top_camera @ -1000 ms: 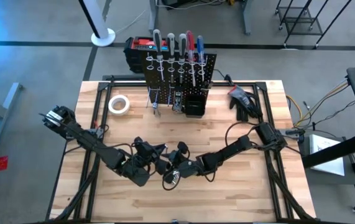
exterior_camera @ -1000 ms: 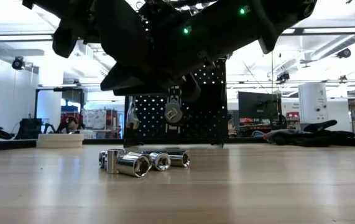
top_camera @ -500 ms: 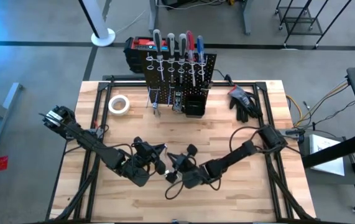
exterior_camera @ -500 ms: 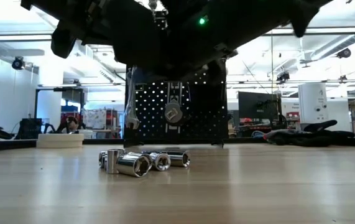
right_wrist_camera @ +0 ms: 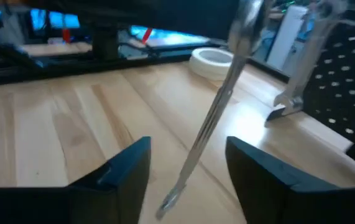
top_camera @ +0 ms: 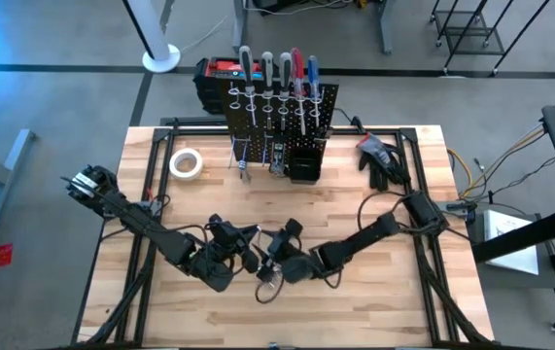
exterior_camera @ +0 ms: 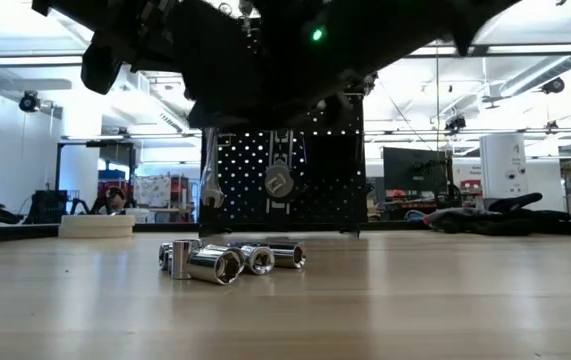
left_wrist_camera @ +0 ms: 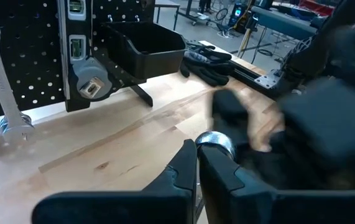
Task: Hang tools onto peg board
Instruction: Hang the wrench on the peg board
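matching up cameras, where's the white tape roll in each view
High view: white tape roll at the table's back left, left of the peg board.
Low view: the roll lies far left, left of the board.
Left wrist view: not in it.
Right wrist view: the roll sits far off on the table.
Shared landmark: the peg board.

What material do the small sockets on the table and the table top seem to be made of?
The sockets look like polished, chrome-like metal: they are silver and mirror the light. The table top looks like pale wood in joined strips, with visible grain; the finish seems smooth, perhaps sealed.
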Tool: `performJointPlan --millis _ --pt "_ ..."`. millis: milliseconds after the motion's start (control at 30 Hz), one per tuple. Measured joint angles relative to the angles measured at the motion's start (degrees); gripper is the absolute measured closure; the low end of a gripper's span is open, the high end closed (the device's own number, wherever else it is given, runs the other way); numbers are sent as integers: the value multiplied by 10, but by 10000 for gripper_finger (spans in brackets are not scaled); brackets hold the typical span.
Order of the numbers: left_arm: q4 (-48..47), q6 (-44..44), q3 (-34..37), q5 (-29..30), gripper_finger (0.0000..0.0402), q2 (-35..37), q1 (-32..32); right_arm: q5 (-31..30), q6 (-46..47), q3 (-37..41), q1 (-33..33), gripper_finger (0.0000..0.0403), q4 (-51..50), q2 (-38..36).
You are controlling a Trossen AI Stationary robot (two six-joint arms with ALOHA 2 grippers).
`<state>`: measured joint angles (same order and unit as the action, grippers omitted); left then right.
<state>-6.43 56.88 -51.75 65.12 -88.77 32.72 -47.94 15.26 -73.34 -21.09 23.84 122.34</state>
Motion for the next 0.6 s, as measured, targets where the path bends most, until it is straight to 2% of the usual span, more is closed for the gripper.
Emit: performJointPlan --millis 67,133,300,333,467,600 --pt "4 0 0 0 401 0 0 36 15 1 19 199 0 0" --pt "4 1 0 0 401 0 0 47 16 1 29 229 0 0" --pt "-1 6 0 -1 401 1 2 52 -28 6 30 373 0 0" --pt "-7 6 0 -5 401 4 2 48 -33 7 29 386 0 0" --pt "-39 11 0 -13 401 18 3 59 -37 11 29 398 5 0" --pt "-95 11 0 -41 401 36 4 102 -35 13 29 400 8 0"
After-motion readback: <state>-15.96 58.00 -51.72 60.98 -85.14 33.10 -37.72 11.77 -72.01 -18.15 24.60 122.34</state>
